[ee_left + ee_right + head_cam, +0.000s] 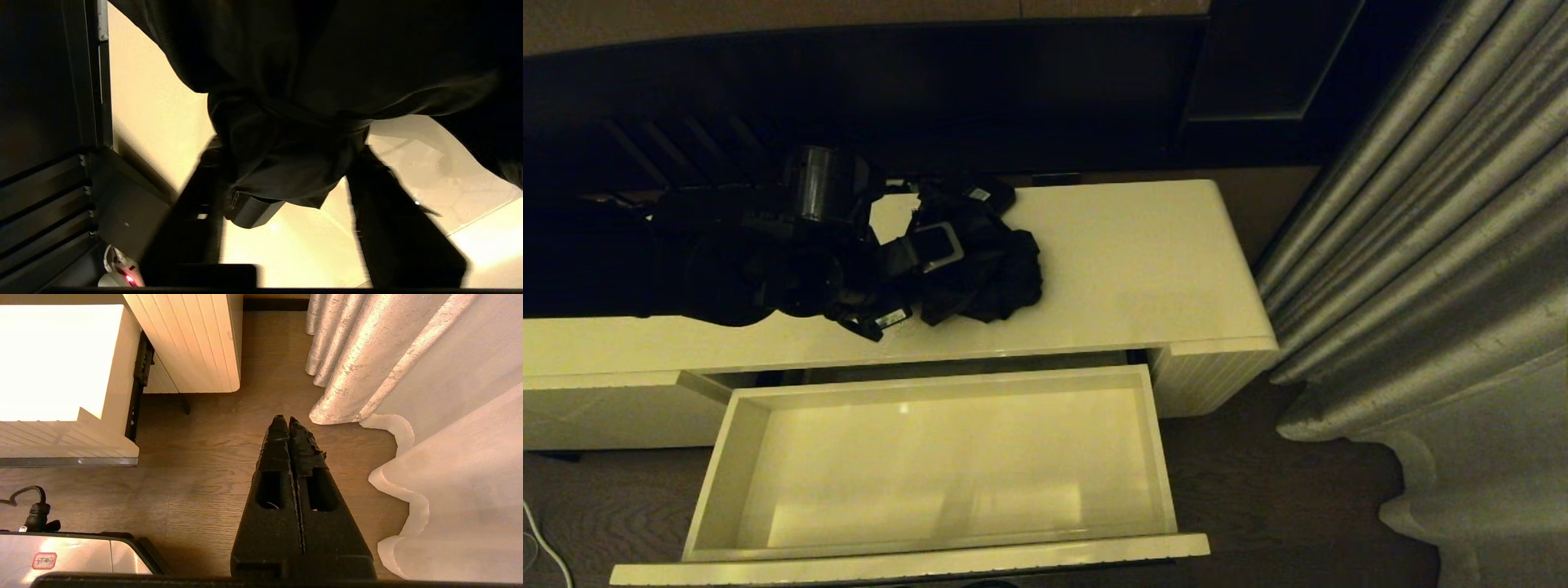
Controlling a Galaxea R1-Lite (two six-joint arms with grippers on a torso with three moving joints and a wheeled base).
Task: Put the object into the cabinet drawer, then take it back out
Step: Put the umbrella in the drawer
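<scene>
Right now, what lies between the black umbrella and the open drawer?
Only bare cream cabinet top: the head view shows nothing between the umbrella and the drawer.

A black compact folding umbrella (984, 273) of loose, bunched fabric lies on the glossy cream-white cabinet top, right of its middle and back from the near edge. A strap cinches its fabric at the waist, seen close in the left wrist view (286, 134). Below and nearer, the wide cream-white cabinet drawer (727, 457) stands pulled fully out, its pale smooth interior bare, its ribbed front nearest.
</scene>
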